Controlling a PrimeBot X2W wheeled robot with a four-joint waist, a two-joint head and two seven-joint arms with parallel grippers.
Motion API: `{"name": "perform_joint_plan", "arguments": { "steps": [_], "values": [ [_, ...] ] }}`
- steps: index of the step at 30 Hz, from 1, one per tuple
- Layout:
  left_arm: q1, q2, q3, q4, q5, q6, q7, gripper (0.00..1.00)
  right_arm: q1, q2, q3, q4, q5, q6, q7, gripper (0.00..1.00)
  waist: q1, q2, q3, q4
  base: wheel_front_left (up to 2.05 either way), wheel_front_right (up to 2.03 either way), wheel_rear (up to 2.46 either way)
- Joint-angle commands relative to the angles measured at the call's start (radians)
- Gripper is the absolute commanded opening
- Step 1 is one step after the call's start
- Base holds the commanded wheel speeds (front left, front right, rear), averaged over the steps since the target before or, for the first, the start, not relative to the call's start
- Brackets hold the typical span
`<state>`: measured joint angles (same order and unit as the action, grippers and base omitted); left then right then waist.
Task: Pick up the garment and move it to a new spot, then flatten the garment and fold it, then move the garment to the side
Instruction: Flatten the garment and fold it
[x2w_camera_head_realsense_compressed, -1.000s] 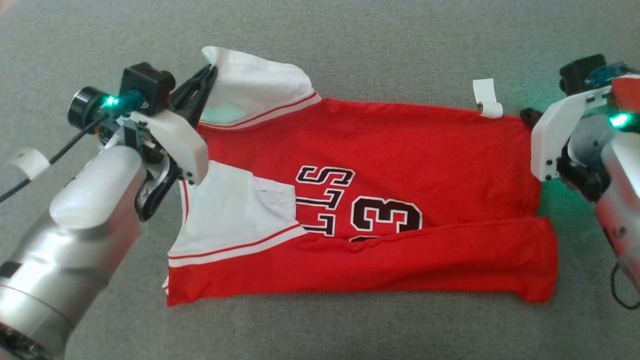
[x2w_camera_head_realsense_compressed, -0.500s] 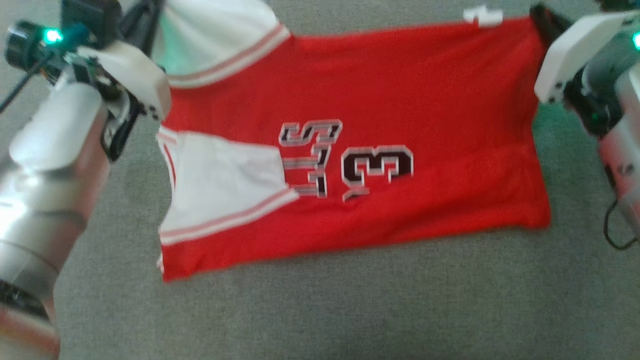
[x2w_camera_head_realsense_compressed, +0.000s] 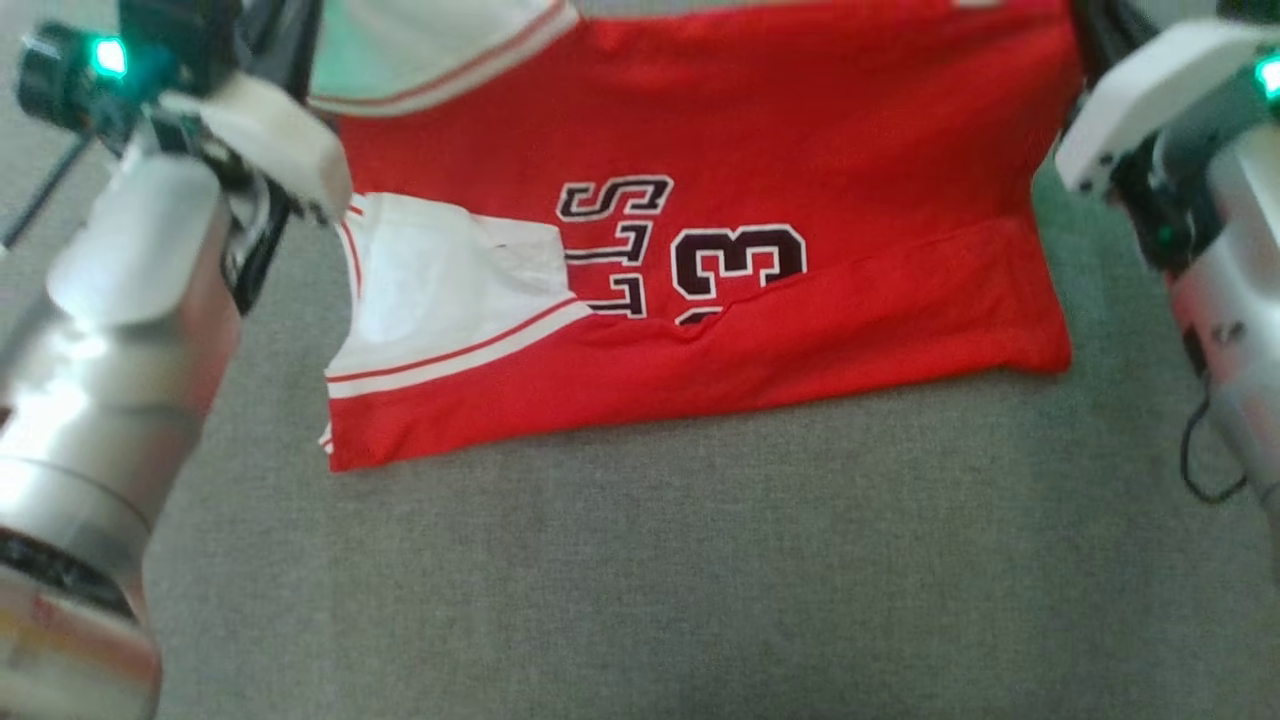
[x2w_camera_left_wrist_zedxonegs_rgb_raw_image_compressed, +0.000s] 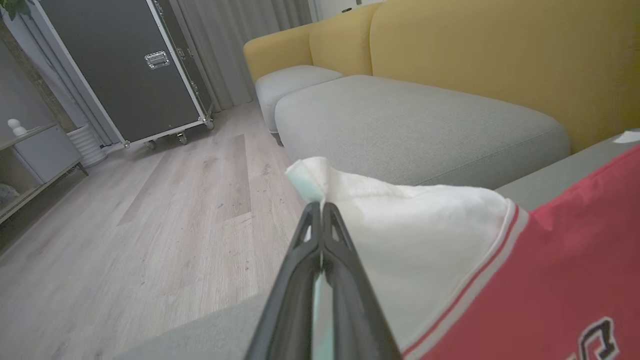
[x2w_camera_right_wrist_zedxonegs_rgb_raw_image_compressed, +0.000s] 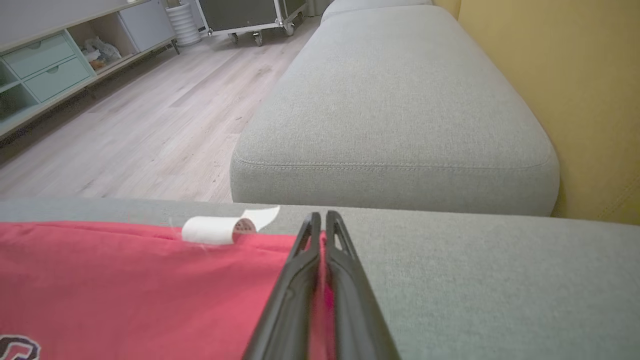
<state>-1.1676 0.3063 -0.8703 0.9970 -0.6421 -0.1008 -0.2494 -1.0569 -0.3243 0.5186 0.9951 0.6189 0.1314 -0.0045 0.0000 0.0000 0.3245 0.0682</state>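
— Where's our shirt (x2w_camera_head_realsense_compressed: 760, 110)?
— On the grey cushion (x2w_camera_head_realsense_compressed: 700, 560). Our left hand (x2w_camera_left_wrist_zedxonegs_rgb_raw_image_compressed: 320, 206) clamps its white sleeve, and our right hand (x2w_camera_right_wrist_zedxonegs_rgb_raw_image_compressed: 322, 216) its red corner, beside its curled white label.
— Changed?
— Both our hands rose and shifted; both grips hold.

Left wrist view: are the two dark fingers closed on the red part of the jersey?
No, the left gripper pinches the white sleeve of the red-and-white fabric jersey.

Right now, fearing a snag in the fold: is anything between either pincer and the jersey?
Nothing visible does. The left pincer is shut on the jersey's white corner, the right pincer on a red corner. The jersey's small white label lies at that far edge.
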Motion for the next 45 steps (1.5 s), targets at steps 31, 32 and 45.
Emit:
{"name": "perform_joint_plan", "arguments": {
  "steps": [31, 32, 45],
  "values": [
    [0.474, 0.417, -0.281, -0.725, -0.256, 0.042, 0.429, 0.0, 0.383, -0.234, 0.308, -0.243, 0.315, -0.001, 0.367, 0.0, 0.0, 0.0, -0.221, 0.026, 0.0, 0.0, 0.0],
    [0.475, 0.416, -0.283, -0.728, -0.256, 0.046, 0.433, 0.0, 0.384, -0.234, 0.312, -0.24, 0.314, -0.001, 0.375, 0.0, 0.0, 0.0, -0.219, 0.025, 0.0, 0.0, 0.0],
    [0.459, 0.314, -0.157, -0.678, -0.209, 0.276, 0.189, 1.0, 0.329, -0.159, 0.173, -0.25, 0.348, -0.001, 0.148, 1.0, 0.0, 0.0, -0.265, 0.003, 0.0, 0.0, 0.0]
  ]
}}
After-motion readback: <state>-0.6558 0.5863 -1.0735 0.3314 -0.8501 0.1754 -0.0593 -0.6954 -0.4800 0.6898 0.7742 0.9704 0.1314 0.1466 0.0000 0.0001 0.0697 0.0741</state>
